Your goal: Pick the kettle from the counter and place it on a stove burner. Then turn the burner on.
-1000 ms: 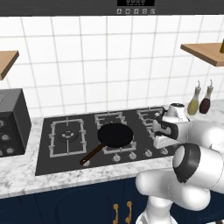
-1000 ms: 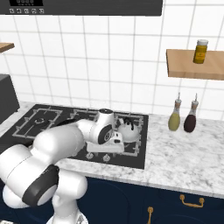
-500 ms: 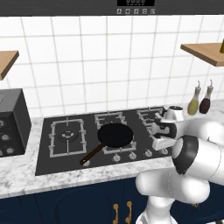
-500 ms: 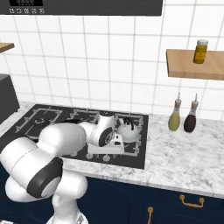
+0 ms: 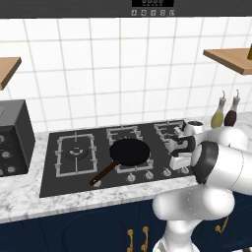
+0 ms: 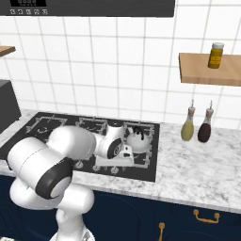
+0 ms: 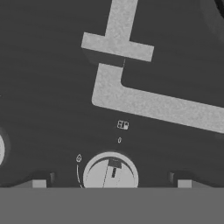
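Observation:
The small pale silver kettle (image 6: 137,138) stands upright on the right front burner of the black stove (image 5: 51,173), free of my hand. My gripper (image 6: 124,152) points down at the front right of the cooktop, over the row of silver knobs. In the hand view one round silver knob (image 7: 110,173) lies between my two fingertips (image 7: 39,183), which stand wide apart on either side of it without touching it; the gripper (image 7: 111,184) is open. A grey grate arm (image 7: 131,98) lies just beyond the knob. The arm hides most of the kettle in the left base view.
A black frying pan (image 5: 129,151) sits on the centre burner, handle toward the front left. Two slim bottles (image 6: 188,128) stand on the marble counter (image 6: 197,167) right of the stove. A dark box appliance (image 5: 12,135) is at far left. A jar (image 6: 216,55) stands on the right shelf.
My hand has stayed in about the same place, over the front knob row. The kettle stays on the right front burner.

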